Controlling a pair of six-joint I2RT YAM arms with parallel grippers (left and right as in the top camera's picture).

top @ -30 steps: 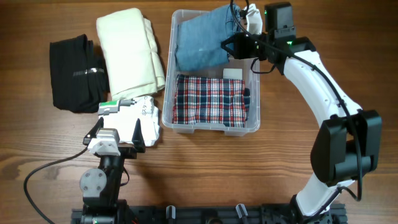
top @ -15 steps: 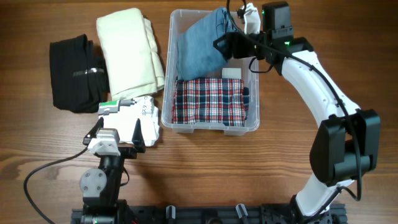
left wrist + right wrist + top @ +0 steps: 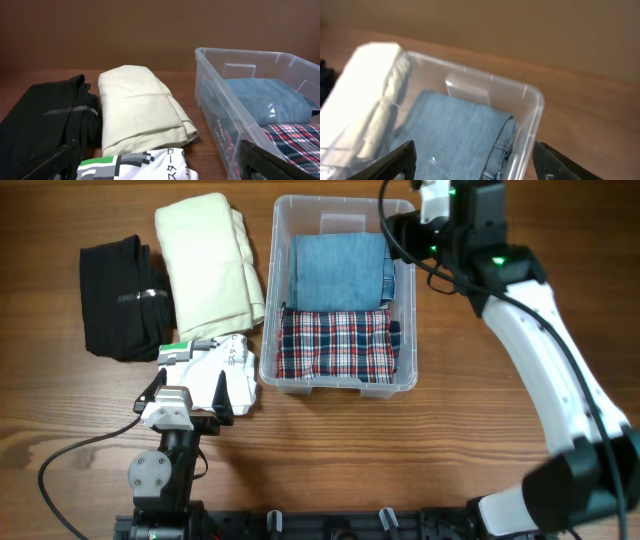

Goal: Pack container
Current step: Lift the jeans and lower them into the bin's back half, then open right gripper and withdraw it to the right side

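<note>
Robotics lab bench, not a home. Left arm (image 3: 160,470) and right arm (image 3: 545,370) sit on a black rail (image 3: 330,525) at the front edge of a wood table (image 3: 330,450). A loose cable (image 3: 70,455) trails across the top. The wall (image 3: 125,30) behind is plain brown. Props look staged: a black bundle (image 3: 118,298), a cream bundle (image 3: 208,262) and a printed shirt (image 3: 235,365) laid in a neat row beside one clear bin (image 3: 340,386).

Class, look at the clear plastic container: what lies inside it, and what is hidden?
Inside the container lie folded blue denim at the far end and a red plaid cloth nearer. Anything beneath them is covered.
</note>
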